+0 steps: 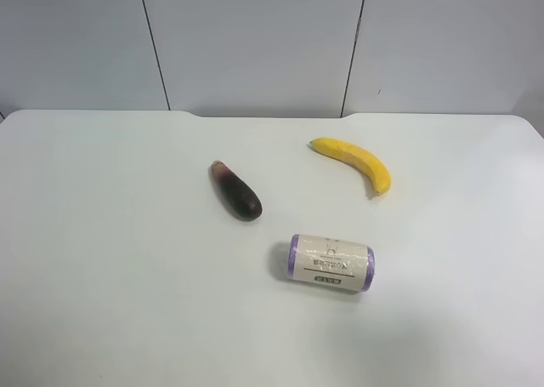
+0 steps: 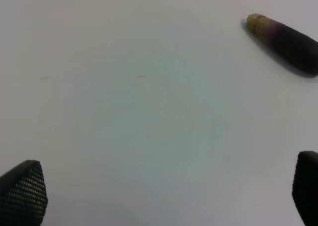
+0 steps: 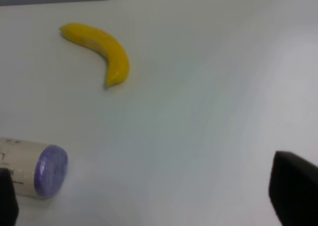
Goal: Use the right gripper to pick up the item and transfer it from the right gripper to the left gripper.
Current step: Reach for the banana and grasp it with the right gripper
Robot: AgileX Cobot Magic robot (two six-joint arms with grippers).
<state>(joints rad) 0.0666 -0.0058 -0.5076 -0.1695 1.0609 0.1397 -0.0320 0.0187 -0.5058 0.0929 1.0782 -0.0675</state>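
You have a white table (image 1: 102, 276) filling most of the exterior high view, with pale grey wall panels (image 1: 255, 38) standing behind its far edge. Three things lie on it, all apart from one another.

The bulkiest is the roll (image 1: 331, 263), lying on its side nearest the camera, paper label up and a purple end facing each side of the view. Beyond it, and a little toward that view's right, is the banana (image 1: 355, 162). It lies flat on the bare tabletop with one tip pointing at the far edge and the other angled back toward the roll (nothing is touching it). The dark purple eggplant (image 1: 236, 190) is the smallest of the three. You'll find it toward the view's left of the banana, lying on a slant, well clear of both neighbours.

Your right gripper (image 3: 149, 196) shows only as two black fingertips at the edges of its wrist view, jaws spread wide with plain tabletop between them. The banana lies well ahead of it, and the roll's purple end sits just beside one fingertip.

Your left gripper (image 2: 164, 191) is the same: two textured black tips held far apart over plain tabletop. The eggplant, its pale yellowish end showing, lies well off beyond one finger.
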